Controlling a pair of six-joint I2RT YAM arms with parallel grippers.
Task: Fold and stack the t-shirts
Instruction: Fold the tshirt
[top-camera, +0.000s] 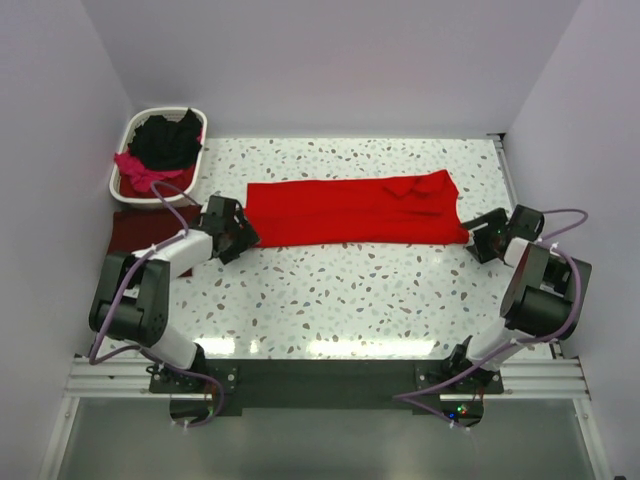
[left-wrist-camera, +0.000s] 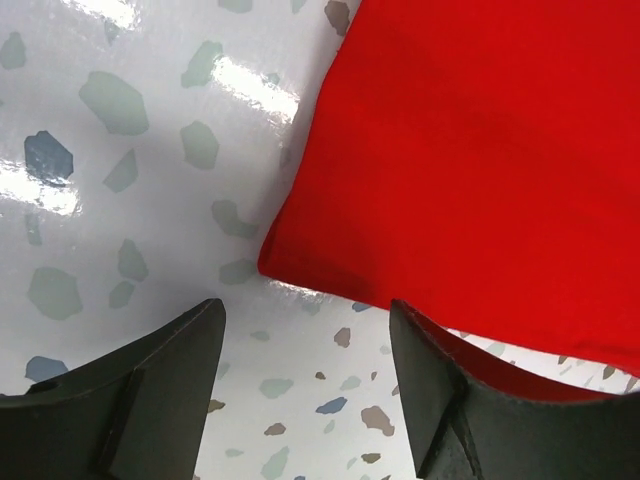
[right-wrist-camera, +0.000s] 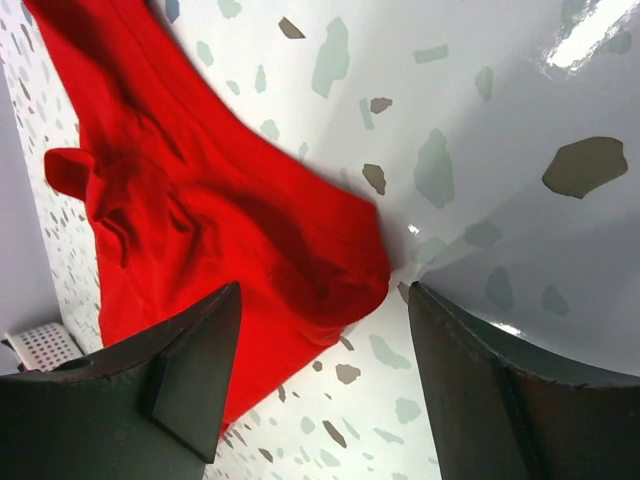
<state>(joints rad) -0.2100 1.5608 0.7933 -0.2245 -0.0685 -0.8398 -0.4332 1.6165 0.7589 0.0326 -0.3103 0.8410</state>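
Observation:
A bright red t-shirt (top-camera: 350, 210) lies across the table, folded into a long flat strip with a bunched sleeve near its right end. My left gripper (top-camera: 243, 238) sits at the strip's near left corner. In the left wrist view that gripper (left-wrist-camera: 305, 330) stands open over bare table, with the red t-shirt's (left-wrist-camera: 480, 170) corner just ahead. My right gripper (top-camera: 475, 240) is at the near right corner. In the right wrist view it (right-wrist-camera: 325, 300) is open too, and the rumpled corner of the red t-shirt (right-wrist-camera: 200, 200) reaches toward the gap, ungripped.
A white laundry basket (top-camera: 125, 135) at the back left holds a black t-shirt (top-camera: 165, 140) and a magenta-pink one (top-camera: 140, 170). A dark maroon t-shirt (top-camera: 130, 228) lies flat below the basket, beside my left arm. Walls close in the table on three sides.

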